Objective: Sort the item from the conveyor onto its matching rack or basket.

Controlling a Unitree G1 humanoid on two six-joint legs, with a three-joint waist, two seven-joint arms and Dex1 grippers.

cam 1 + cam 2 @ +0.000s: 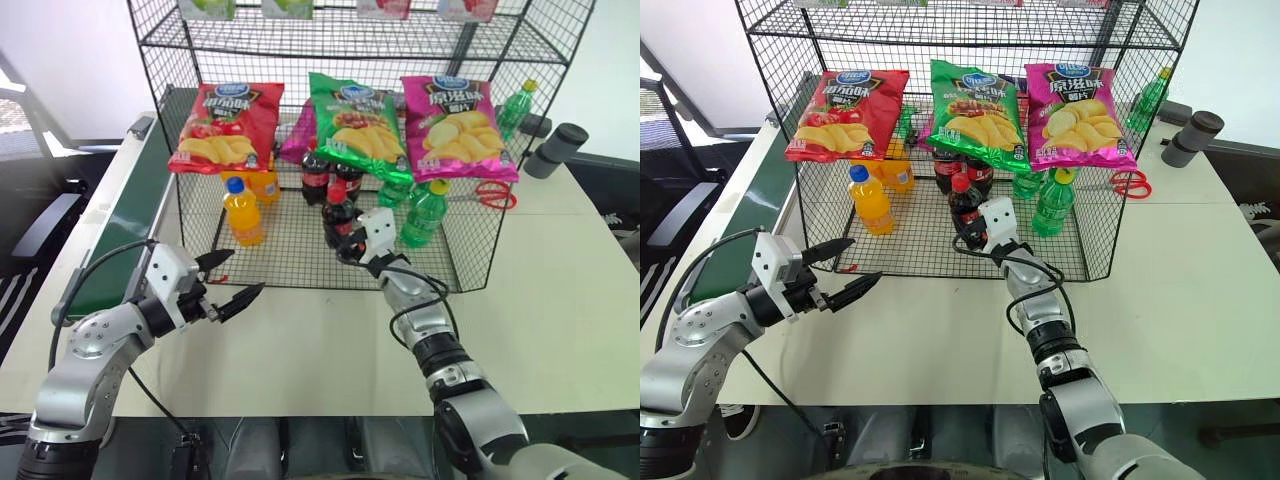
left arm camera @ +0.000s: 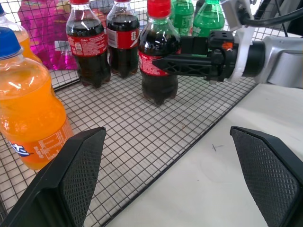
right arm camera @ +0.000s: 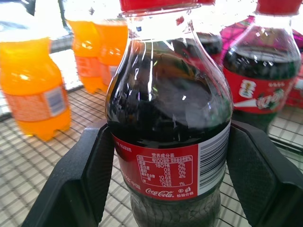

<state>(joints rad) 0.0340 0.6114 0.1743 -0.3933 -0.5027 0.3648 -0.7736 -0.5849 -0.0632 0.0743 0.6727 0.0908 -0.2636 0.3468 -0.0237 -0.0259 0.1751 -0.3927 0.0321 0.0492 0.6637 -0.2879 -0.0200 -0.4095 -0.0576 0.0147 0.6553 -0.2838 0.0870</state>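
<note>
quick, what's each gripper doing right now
Left gripper: open, holding nothing.
Right gripper: shut on the cola bottle, which stands on the rack shelf.

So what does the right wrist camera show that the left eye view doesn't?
Right wrist only: the small print and barcode on the cola bottle label, with the black fingers pressed against both its sides. Left eye only: the open left gripper, the conveyor and the crisp bags on the rack. Both: the held cola bottle, other cola bottles and orange soda bottles.

Pale table (image 1: pixel 560 300) — white wall (image 1: pixel 70 50)
</note>
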